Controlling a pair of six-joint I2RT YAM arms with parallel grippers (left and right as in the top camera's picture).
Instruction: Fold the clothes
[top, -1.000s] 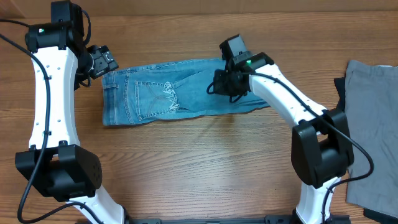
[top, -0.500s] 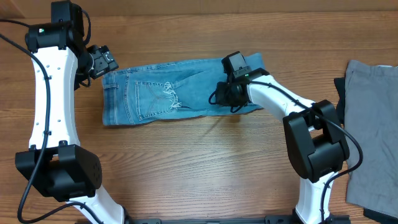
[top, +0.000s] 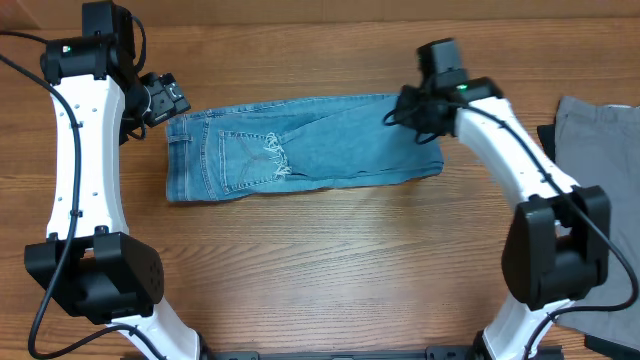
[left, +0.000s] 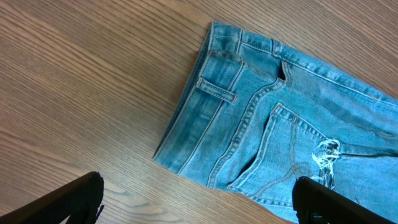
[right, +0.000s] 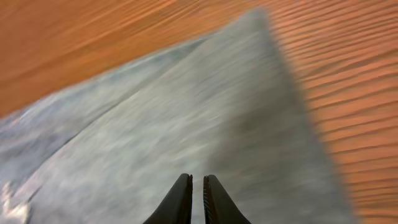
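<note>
right gripper (top: 410, 108) first: my two fingers (right: 179, 198) are pressed almost together, with only a sliver between the tips, and i see no cloth caught in that sliver. it hangs over the far right end of the jeans (top: 300, 145), near their top edge. my wrist view is blurred, showing pale denim under the tips and bare wood beyond it. my left gripper (top: 165, 98) is spread wide and holds nothing. it sits at the top left corner of the jeans, by the waistband, and in its wrist view the two fingertips (left: 74, 199) stand far apart at the bottom corners of the frame. the jeans lie flat in a long band across the upper middle of the table (top: 330, 270), waist to the left, with a back pocket and a frayed whitish spot beside it. a grey cloth (top: 600, 160) lies at the right edge of the table, apart from the jeans.
</note>
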